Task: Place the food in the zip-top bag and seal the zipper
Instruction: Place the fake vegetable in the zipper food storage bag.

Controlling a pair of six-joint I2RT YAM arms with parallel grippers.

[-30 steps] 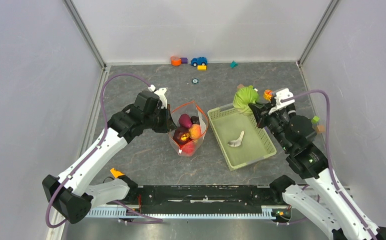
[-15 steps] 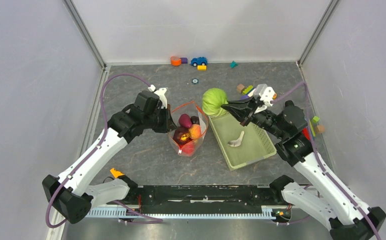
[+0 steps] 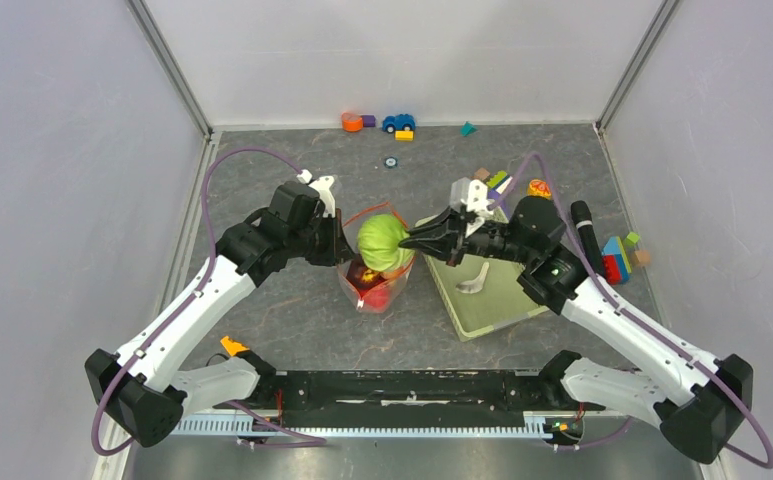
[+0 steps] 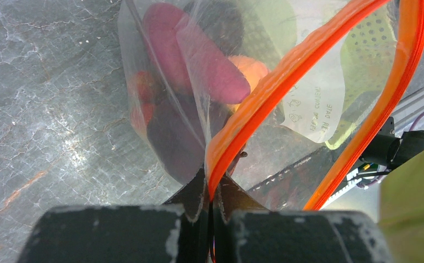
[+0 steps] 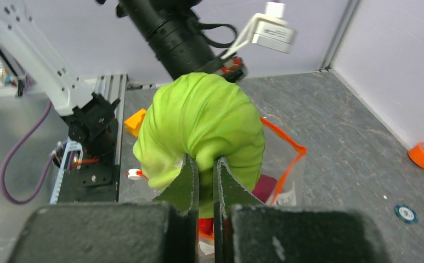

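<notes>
The zip-top bag stands open at the table's middle, food inside: a purple piece, a peach and something red. My left gripper is shut on the orange zipper at the bag's left rim, shown pinched in the left wrist view. My right gripper is shut on the green cabbage, which hangs right over the bag's mouth. In the right wrist view the cabbage fills the middle, with the white slider to its left.
A pale green basket with a white spoon lies right of the bag, under my right arm. A round orange-and-yellow toy, blocks and a black stick lie to the right. A toy car and blocks sit along the back wall.
My right arm has swung left, carrying the cabbage from the basket's far corner to above the bag's mouth. The left arm and the bag have stayed put.
</notes>
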